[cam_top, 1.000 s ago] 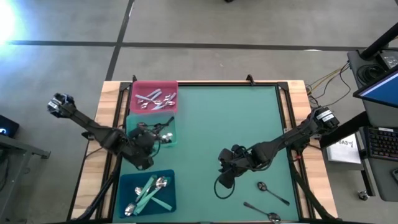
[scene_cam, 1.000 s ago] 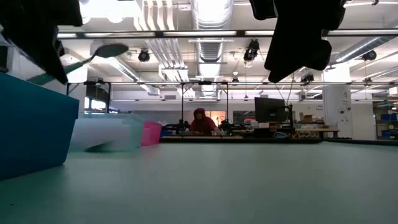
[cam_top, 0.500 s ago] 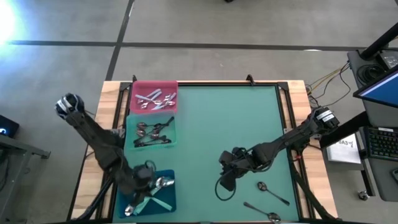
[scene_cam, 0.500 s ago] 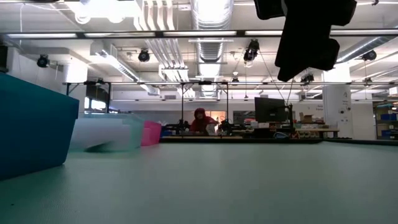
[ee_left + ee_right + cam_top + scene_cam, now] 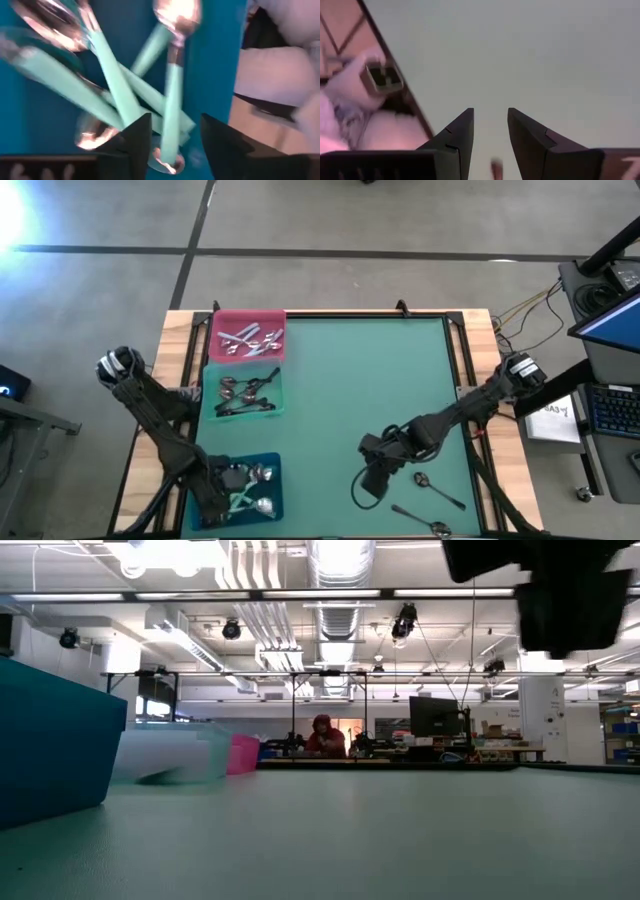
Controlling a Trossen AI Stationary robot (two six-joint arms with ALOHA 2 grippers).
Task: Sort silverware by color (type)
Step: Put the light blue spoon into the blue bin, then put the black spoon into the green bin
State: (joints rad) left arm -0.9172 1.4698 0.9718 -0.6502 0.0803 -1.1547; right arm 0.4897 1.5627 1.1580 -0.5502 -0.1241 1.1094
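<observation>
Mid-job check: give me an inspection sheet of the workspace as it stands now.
Surface: green mat, two spoons loose at its near right corner.
Job's things: silver pieces in pink tray; black-handled in green tray; mint-handled in blue tray.
Clutter: nothing seen.
Pincers: left pincer open over blue tray; right pincer open, empty, beside the loose spoons.
Cables: black cable loops by right arm.
Surroundings: person far behind.

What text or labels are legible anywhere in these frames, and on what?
None legible.
White sheet beside the table's right edge: dark printing, too small to read.
Right arm white base label: blurred.
Monitor in the room behind: no readable text.
Trays and silverware: no markings visible.
</observation>
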